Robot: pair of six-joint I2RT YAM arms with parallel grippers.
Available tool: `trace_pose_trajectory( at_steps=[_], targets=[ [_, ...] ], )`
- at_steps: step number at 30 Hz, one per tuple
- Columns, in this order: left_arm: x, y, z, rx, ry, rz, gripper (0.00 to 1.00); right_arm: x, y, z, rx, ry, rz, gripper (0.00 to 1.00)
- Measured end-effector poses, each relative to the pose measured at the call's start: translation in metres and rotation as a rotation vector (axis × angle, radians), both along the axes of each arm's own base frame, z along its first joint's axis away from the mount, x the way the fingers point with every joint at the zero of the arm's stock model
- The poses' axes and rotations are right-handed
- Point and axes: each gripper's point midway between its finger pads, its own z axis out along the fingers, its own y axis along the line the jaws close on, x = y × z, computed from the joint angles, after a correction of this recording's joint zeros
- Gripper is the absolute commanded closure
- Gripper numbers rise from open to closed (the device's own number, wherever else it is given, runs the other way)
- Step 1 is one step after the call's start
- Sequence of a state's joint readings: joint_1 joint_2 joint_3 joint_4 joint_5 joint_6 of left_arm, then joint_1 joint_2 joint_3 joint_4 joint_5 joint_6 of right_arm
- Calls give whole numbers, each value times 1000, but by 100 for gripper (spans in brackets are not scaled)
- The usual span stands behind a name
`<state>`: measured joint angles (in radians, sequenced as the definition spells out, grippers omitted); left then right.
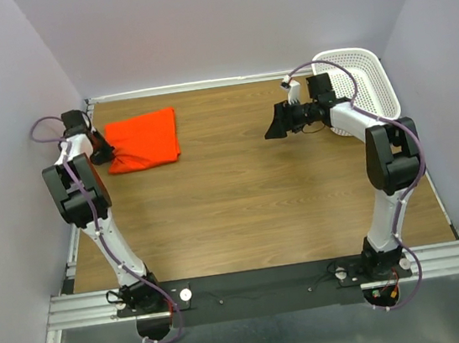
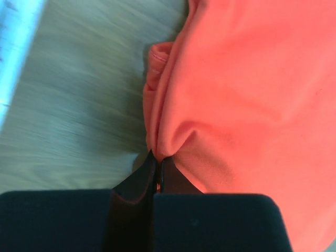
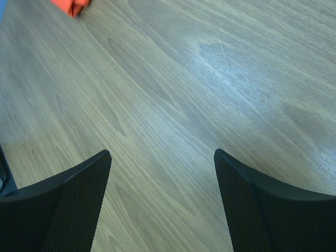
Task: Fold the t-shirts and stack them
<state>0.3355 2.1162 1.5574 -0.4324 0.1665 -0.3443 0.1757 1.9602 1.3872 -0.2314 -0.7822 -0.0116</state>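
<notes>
A bright orange t-shirt (image 1: 146, 138) lies folded at the back left of the wooden table. In the left wrist view the t-shirt (image 2: 247, 89) fills the right side, its edge bunched up. My left gripper (image 2: 156, 157) is shut on a pinch of that edge, at the shirt's left side (image 1: 106, 152). Out over the table's right half, my right gripper (image 1: 273, 127) is open with nothing between its fingers (image 3: 84, 178); only bare wood shows below it, and a scrap of the t-shirt (image 3: 72, 6) shows at the far top left.
A white perforated plastic basket (image 1: 368, 85) stands at the back right, behind the right arm. Walls close in the table at the back and on both sides. The arms' bases sit on a metal rail (image 1: 261, 284) at the near edge.
</notes>
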Motion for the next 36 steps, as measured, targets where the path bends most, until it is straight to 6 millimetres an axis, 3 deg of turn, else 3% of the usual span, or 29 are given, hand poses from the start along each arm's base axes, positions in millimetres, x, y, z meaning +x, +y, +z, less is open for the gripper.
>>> trace_pose_trajectory(
  at_steps=[2, 3, 8, 13, 16, 19, 22, 23, 24, 25, 26, 27, 29, 30, 34, 36],
  targets=[
    [2, 15, -1, 42, 31, 20, 98, 0, 0, 0, 1, 0, 1, 14],
    [3, 23, 0, 72, 53, 34, 86, 0, 0, 0, 1, 0, 1, 14],
    [0, 52, 6, 196, 147, 89, 59, 0, 0, 0, 1, -1, 3, 14],
    [-18, 74, 18, 319, 225, 145, 46, 0, 0, 0, -2, -7, 7, 14],
    [-32, 79, 37, 373, 229, 172, 41, 0, 0, 0, -6, -13, 10, 14],
    [-40, 74, 72, 406, 158, 185, 36, 0, -2, 1, -17, -26, 13, 14],
    [-47, 58, 125, 438, 15, 191, 33, 1, -8, 6, -56, -60, 6, 13],
    [-53, 43, 153, 451, -74, 183, 30, 2, -10, 11, -75, -84, 2, 11],
    [-56, 35, 169, 458, -124, 175, 27, 3, -16, 18, -106, -117, -8, 10],
    [-62, 20, 195, 464, -234, 164, 16, 5, -20, 24, -136, -152, -17, 8],
    [-74, 4, 217, 459, -327, 141, 8, 6, -27, 34, -171, -202, -28, 0],
    [-84, -12, 239, 446, -430, 113, 2, 5, -33, 46, -203, -251, -42, 0],
    [-110, -36, 278, 426, -630, 64, 2, -2, -47, 69, -265, -343, -72, 0],
    [-128, -51, 313, 415, -805, 29, 2, -7, -54, 82, -293, -384, -90, 0],
    [-179, -104, 354, 354, -1129, -157, 2, -26, -83, 135, -373, -532, -221, 0],
    [-185, -125, 357, 324, -1186, -257, 2, -34, -97, 156, -380, -566, -316, 0]
  ],
)
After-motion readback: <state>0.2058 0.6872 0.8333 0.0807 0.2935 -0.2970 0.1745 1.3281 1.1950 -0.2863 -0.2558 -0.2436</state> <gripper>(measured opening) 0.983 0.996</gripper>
